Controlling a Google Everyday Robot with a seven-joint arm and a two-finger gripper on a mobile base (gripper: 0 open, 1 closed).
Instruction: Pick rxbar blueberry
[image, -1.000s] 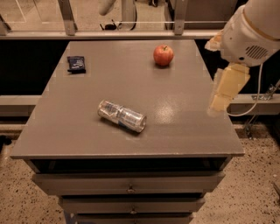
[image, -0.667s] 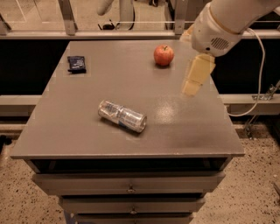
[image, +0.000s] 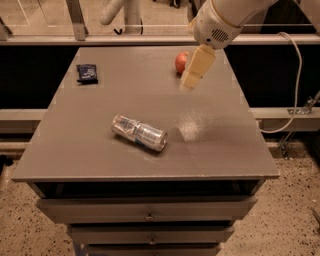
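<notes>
The rxbar blueberry (image: 88, 73) is a small flat dark navy packet lying near the far left edge of the grey table (image: 100, 160). My gripper (image: 192, 75) hangs from the white arm above the far right part of the table, just in front of the red apple. It is well to the right of the packet and holds nothing that I can see.
A crushed silver can (image: 139, 132) lies on its side near the table's middle. A red apple (image: 181, 62) sits at the far right, partly hidden by the gripper. Drawers run below the table front. A rail and posts stand behind; a cable hangs at right.
The arm and gripper have swung left from beyond the table's right edge to over the far right of the table, in front of the apple. The objects have not moved.
</notes>
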